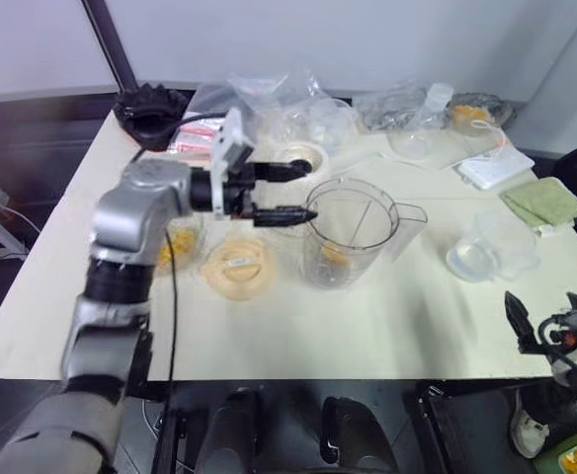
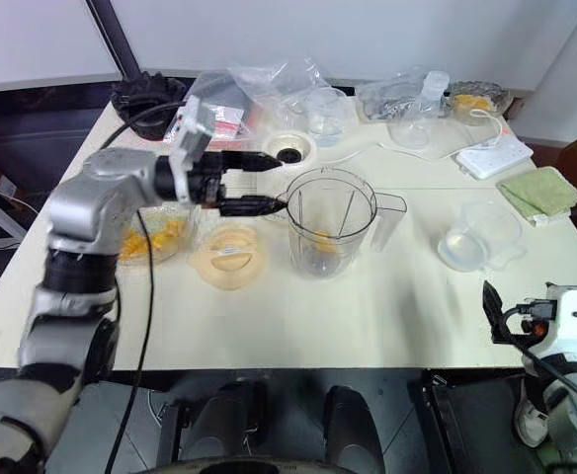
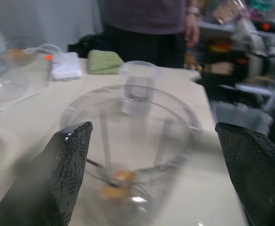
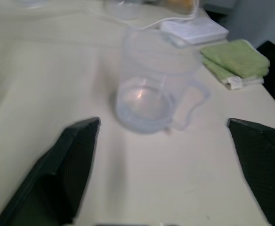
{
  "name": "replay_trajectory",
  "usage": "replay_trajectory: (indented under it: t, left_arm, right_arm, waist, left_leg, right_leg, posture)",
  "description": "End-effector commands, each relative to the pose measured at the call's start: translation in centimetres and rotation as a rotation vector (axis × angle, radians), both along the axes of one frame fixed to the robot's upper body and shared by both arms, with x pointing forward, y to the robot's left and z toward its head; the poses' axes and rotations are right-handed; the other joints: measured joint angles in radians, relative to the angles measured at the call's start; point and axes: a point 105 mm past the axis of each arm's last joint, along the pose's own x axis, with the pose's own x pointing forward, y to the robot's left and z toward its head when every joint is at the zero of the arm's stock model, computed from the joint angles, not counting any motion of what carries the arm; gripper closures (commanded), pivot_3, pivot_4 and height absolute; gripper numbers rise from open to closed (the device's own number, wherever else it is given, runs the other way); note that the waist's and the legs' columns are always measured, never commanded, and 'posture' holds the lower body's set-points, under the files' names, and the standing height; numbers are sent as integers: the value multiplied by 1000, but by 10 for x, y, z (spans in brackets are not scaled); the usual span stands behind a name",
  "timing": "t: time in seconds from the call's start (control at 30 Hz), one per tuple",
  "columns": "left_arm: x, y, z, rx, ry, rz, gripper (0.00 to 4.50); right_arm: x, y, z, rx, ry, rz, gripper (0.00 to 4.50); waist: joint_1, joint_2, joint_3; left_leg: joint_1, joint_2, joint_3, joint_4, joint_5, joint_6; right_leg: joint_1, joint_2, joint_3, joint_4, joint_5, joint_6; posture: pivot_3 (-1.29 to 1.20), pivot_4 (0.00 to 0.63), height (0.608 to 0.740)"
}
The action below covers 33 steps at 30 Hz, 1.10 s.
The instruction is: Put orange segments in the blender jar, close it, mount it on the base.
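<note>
From the left eye I see the blender jar [image 1: 346, 233] upright at frame centre on the table [image 1: 269, 326], orange segments [image 1: 336, 255] at its bottom. My left gripper [image 1: 300, 192] hangs at the jar's left rim, fingers spread, nothing between them. The pale lid [image 1: 237, 265] lies left of the jar; the base [image 1: 300, 156] sits just above it. At lower right my right gripper [image 1: 518, 321] shows at the table's edge.

Left wrist: fingers [image 3: 67, 174] wide apart, framing the jar's mouth, fruit inside.

Right wrist: fingers [image 4: 67, 169] wide, a smaller clear container [image 4: 151, 89] ahead, a green cloth [image 4: 236, 59] at upper right.
</note>
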Motion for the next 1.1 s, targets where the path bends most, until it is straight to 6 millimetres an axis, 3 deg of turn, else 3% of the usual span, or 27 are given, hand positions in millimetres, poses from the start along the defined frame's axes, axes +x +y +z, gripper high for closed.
replay_trajectory:
  t: [0.03, 0.23, 0.63, 1.1]
  left_arm:
    - [-16, 6, 3, -7, 2, 10, 136]
    - [-19, 17, -16, 29, 46, 98, 136]
    - [-17, 17, -20, 36, 45, 156, 136]
    - [-19, 17, -22, 60, 58, 171, 136]
  right_arm:
    - [13, -16, -2, -34, -12, -35, 0]
    - [51, -30, -15, 29, -5, -30, 0]
    - [82, -59, -21, -28, -6, -82, 0]
    - [114, -64, -39, -23, 16, -80, 0]
  waist:
    - [-3, 4, -1]
    - [-25, 9, -1]
    - [-30, 9, 0]
    - [-49, 9, 0]
  left_leg:
    - [0, 0, 0, 0, 0, 0]
    - [0, -3, 2, 2, 2, 3]
    - [1, -4, 2, 0, 2, 3]
    - [1, -4, 2, 0, 2, 3]
  right_leg:
    - [1, 0, 0, -2, 0, 0]
    - [1, -2, 3, -3, 1, -1]
    - [1, 2, 5, 2, 1, 0]
    - [1, 13, 21, 1, 1, 0]
  posture:
    - [0, 150, 740]
    - [0, 150, 740]
    - [0, 150, 740]
    - [0, 150, 740]
